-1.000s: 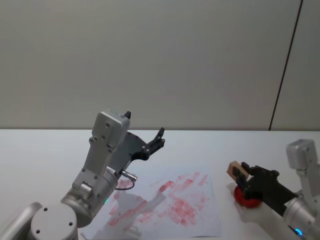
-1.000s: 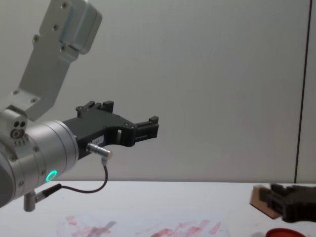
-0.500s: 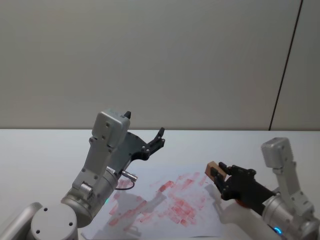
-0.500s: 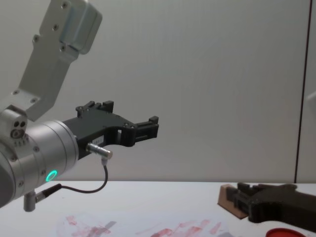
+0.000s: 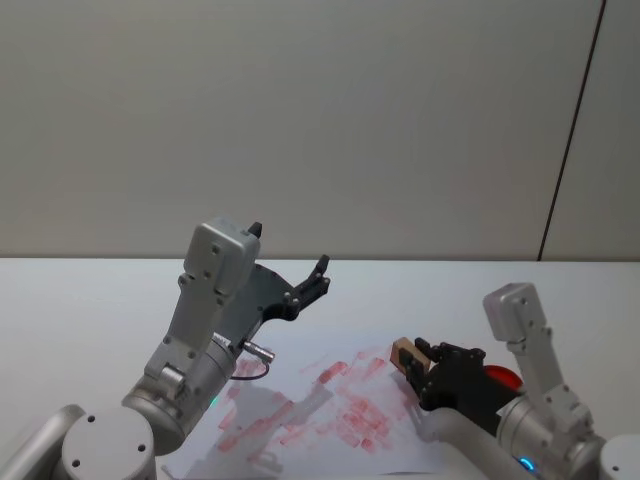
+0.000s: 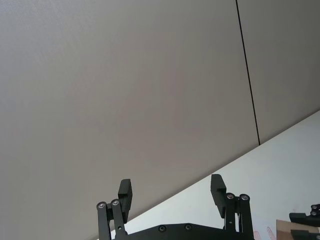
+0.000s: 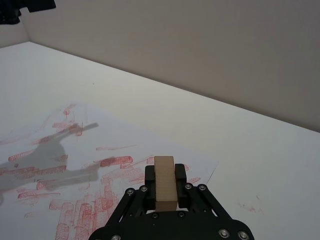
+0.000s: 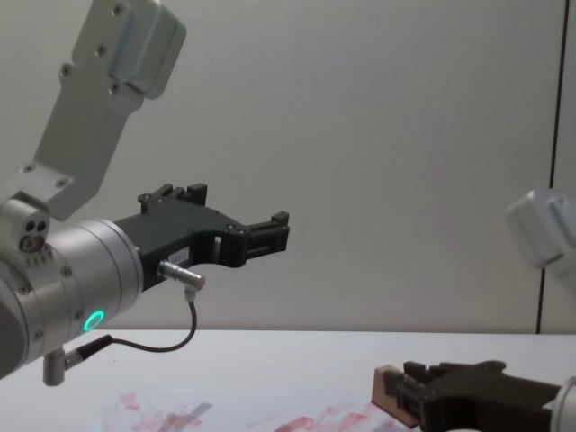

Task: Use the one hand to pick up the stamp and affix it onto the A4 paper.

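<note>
In the head view, two pincers, one stamp, one A4 paper and one red disc are counted. The right pincer (image 5: pixel 415 365) is closed narrow on the stamp (image 5: pixel 404 353), which is gripped between its two black fingers. The stamp is held over the right part of the A4 paper (image 5: pixel 340 415). The paper is laid flat on the desk (image 5: pixel 90 300) and is covered with red smears. The red disc (image 5: pixel 503 378) is seen just behind the right pincer and is partly hidden by it. The left pincer (image 5: pixel 290 255) is held up high above the far left part of the paper. It is spread wide and nothing is held in it.

In the left wrist view, the two fingers of the left pincer are seen far apart. Nothing is between them, and the wall (image 6: pixel 150 75) is seen behind them.

In the right wrist view, one stamp is seen, and it is pressed on both sides by the two fingers. The red marks of the paper are seen under it and ahead of it.

In the chest view, the left pincer is seen high up, with a green ring (image 8: pixel 93 319) lit on its wrist and a cable (image 8: pixel 175 344) looped below. The right pincer is seen low down, with the stamp at its tip, close over the paper. Whether the stamp touches the paper cannot be told.
</note>
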